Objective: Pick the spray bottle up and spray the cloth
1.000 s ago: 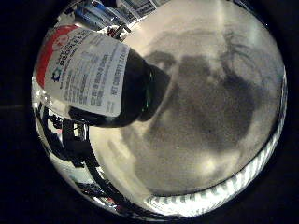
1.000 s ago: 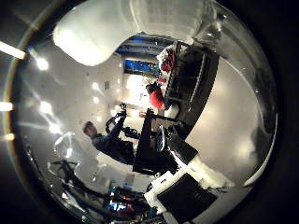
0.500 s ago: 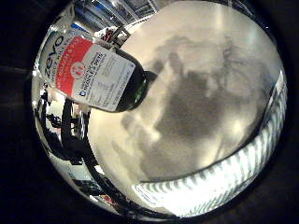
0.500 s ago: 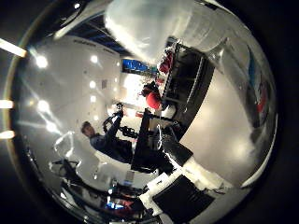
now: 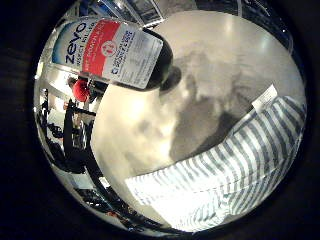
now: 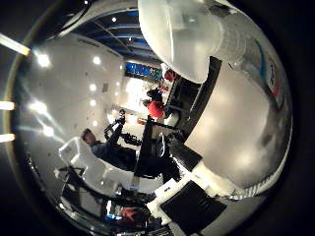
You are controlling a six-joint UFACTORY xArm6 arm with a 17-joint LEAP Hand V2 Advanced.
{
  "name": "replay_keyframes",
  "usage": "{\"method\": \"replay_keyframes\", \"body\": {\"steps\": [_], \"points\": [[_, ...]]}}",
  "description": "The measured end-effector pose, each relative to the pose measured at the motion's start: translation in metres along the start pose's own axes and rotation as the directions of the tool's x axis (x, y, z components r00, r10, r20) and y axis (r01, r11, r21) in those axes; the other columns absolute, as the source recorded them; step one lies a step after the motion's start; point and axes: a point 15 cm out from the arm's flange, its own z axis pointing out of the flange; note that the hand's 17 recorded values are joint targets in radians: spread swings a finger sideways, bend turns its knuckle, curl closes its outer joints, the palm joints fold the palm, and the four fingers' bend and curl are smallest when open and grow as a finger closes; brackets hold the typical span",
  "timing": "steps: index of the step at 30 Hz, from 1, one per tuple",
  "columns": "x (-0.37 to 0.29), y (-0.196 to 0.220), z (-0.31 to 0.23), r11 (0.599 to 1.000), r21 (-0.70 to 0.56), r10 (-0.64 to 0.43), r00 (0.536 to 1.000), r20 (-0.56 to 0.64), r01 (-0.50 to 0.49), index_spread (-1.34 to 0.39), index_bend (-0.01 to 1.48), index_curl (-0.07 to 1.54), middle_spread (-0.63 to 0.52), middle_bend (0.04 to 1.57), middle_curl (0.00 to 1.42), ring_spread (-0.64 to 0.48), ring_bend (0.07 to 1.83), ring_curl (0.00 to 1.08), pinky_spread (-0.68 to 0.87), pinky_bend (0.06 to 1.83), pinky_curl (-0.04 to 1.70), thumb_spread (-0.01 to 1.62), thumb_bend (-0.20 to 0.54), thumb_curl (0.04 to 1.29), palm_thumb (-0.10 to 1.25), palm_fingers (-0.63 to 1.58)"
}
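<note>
The spray bottle (image 5: 110, 52), dark with a white and red label, fills a corner of the right little finger side palm view, close to the palm and raised above the pale table (image 5: 215, 70), where its shadow falls. Its white spray head (image 6: 182, 39) looms large in the right thumb side palm view. White and black parts of my right hand (image 6: 192, 202) show at that view's edge, and the hand is shut on the bottle. A grey and white striped cloth (image 5: 225, 165) lies flat on the table, away from the bottle.
A white tag (image 5: 265, 97) lies by the cloth's edge. Beyond the table edge stand dark racks and equipment (image 6: 157, 147) in a room with bright ceiling lights. A red object (image 6: 156, 108) sits on the dark furniture.
The whole view has shifted across the table: the striped cloth, first only a sliver at the edge, now fills much more of the little finger side view. The bottle stays close to the palm.
</note>
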Motion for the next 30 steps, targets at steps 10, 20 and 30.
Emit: {"method": "replay_keyframes", "body": {"steps": [10,20,30], "points": [[-0.006,0.007,0.021,0.999,-0.032,-0.001,1.000,0.012,0.002,-0.45,0.18,0.29,-0.03,0.19,0.32,-0.03,0.33,0.25,0.30,0.36,0.32,0.93,-0.028,0.32,0.63,0.15],[0.005,0.020,0.036,0.998,-0.065,0.017,1.000,0.013,-0.016,-0.47,0.26,0.36,-0.02,0.16,0.28,-0.01,0.25,0.24,0.31,0.29,0.30,0.94,-0.029,0.31,0.61,0.20],[0.033,0.031,0.022,0.995,-0.084,0.049,0.998,-0.033,-0.051,-0.46,0.28,0.38,-0.02,0.16,0.25,0.00,0.22,0.24,0.31,0.26,0.30,0.94,-0.029,0.30,0.60,0.20]]}}
